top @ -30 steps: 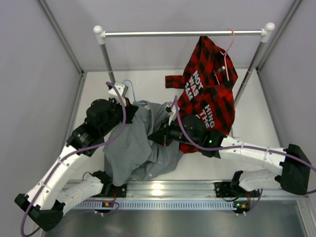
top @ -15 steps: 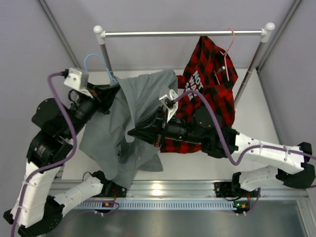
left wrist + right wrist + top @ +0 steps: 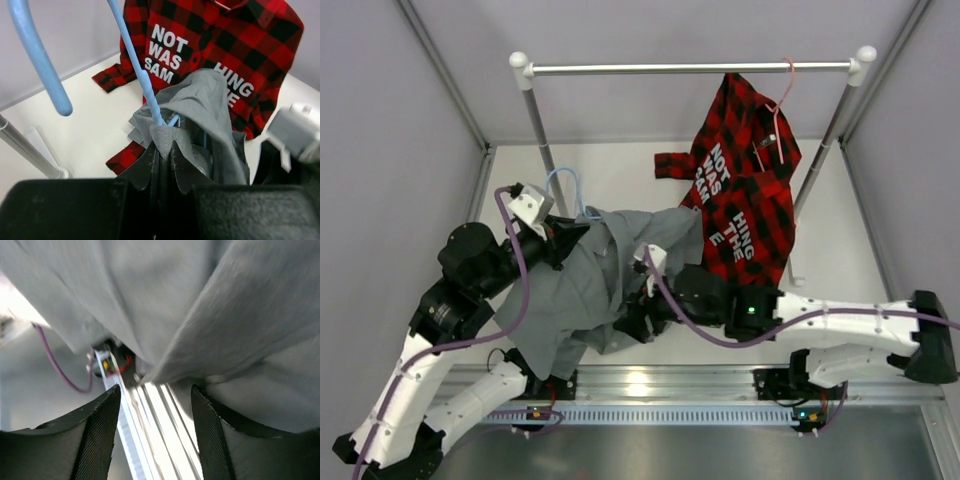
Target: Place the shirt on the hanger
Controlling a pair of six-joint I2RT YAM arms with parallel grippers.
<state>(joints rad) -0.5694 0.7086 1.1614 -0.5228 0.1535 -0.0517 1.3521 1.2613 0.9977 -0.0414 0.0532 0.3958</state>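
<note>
Pinching the collar of the grey shirt (image 3: 210, 100) at their tips, the left fingers (image 3: 186, 172) sit nearest the light-blue wire hanger (image 3: 132, 55), whose neck rises straight ahead of them. The right fingers (image 3: 95, 440), spread, move quickly in front of hanging shirt cloth.
</note>
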